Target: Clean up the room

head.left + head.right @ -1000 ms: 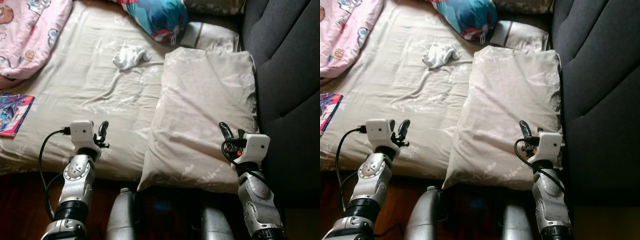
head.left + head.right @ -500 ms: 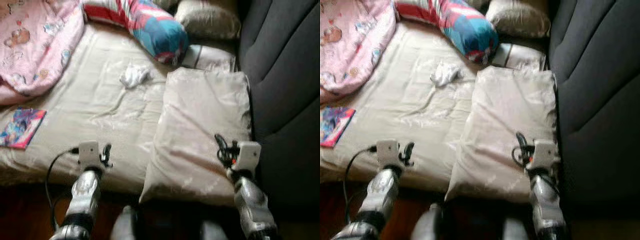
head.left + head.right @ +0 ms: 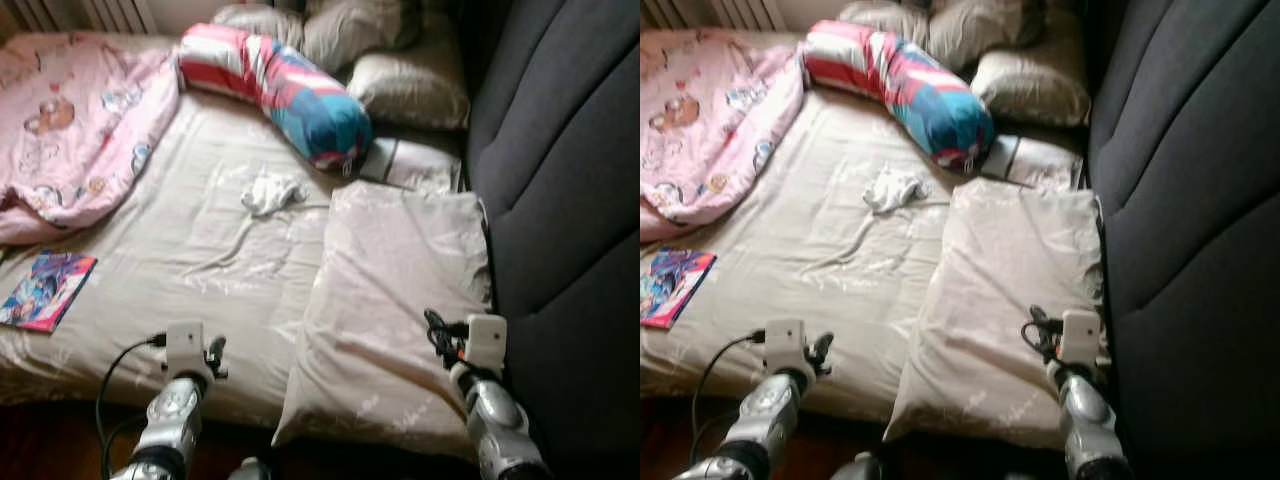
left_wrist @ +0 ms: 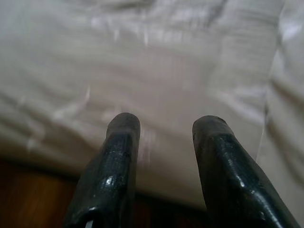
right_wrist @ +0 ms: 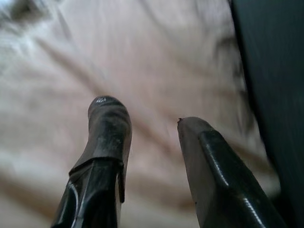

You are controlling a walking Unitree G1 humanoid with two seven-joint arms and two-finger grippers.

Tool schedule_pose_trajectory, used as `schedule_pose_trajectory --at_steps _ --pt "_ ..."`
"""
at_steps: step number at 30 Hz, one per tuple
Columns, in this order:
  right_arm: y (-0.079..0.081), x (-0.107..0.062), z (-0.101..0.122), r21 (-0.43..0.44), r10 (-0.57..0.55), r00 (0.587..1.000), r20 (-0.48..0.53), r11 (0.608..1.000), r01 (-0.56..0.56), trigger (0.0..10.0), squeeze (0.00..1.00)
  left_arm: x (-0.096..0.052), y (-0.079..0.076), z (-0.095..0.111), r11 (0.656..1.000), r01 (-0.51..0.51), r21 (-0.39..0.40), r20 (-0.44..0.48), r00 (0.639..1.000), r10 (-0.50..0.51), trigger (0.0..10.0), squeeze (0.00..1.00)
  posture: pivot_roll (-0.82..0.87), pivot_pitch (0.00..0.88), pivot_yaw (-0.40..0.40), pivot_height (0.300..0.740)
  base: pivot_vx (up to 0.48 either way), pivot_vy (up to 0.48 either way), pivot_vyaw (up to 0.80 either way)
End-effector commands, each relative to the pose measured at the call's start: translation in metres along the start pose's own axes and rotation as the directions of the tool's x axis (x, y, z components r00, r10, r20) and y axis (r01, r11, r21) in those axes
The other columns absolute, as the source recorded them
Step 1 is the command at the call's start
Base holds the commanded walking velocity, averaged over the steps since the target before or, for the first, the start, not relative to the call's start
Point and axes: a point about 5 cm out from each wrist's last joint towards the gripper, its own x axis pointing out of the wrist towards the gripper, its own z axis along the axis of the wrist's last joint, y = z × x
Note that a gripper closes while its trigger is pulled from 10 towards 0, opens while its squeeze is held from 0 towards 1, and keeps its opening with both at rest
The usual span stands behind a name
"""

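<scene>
we stand at the foot of the bed (image 3: 150, 250) with both arms raised low over its near edge, so the step in hand, as we judge it, is choosing and reaching the first thing to tidy. our left gripper (image 4: 164, 137) hovers over the sheet with its fingers apart and empty; our right gripper (image 5: 145, 128) hangs over the beige pillow (image 3: 400, 300), fingers likewise apart, holding nothing. to do this well we should lean in squarely and pinch soft things by a raised fold, not flat cloth. the small white cloth (image 3: 270, 192) lies crumpled mid-bed, well beyond both grippers; its bunched ridges should give easy purchase. the thin glossy book (image 3: 45, 290) lies flat near the left edge and will want a finger slid under it. the pink quilt (image 3: 70, 130) is heaped and limp; the striped bolster (image 3: 280, 90) is plump and rounded.
</scene>
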Motion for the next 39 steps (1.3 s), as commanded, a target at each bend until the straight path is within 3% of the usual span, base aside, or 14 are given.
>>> schedule_pose_trajectory --at_steps 1,7,11,20,39 --pt "-0.006 -0.005 -0.013 0.026 -0.044 0.998 -0.048 0.999 0.045 10.0 0.00 -0.007 0.006 -0.023 0.999 -0.021 0.028 -0.110 0.994 0.024 10.0 0.00 -0.05 0.133 0.017 0.740 0.000 0.000 0.00" --pt "0.000 -0.007 -0.022 0.004 -0.034 0.995 -0.098 0.999 0.034 10.0 0.00 -0.013 0.007 -0.040 0.999 -0.036 0.028 -0.195 0.980 0.041 10.0 0.00 -0.07 0.147 0.030 0.740 0.000 0.000 0.00" --pt "0.000 -0.007 -0.026 0.083 -0.061 0.991 -0.115 0.994 0.071 10.0 0.00 -0.018 0.005 -0.052 0.999 -0.046 0.019 -0.251 0.967 0.049 10.0 0.00 -0.07 0.170 0.035 0.740 0.000 0.000 0.00" --pt "0.011 -0.006 -0.025 0.052 -0.017 0.994 -0.112 0.998 0.023 10.0 0.00 -0.020 0.002 -0.057 0.998 -0.053 0.020 -0.269 0.961 0.057 10.0 0.00 -0.06 0.205 0.036 0.740 0.000 0.000 0.00" --pt "0.012 -0.005 -0.024 0.043 -0.023 0.994 -0.111 0.999 0.028 10.0 0.00 -0.030 0.007 -0.074 0.998 -0.053 0.034 -0.337 0.940 0.062 10.0 0.00 -0.07 0.219 0.050 0.740 0.000 0.309 0.00"
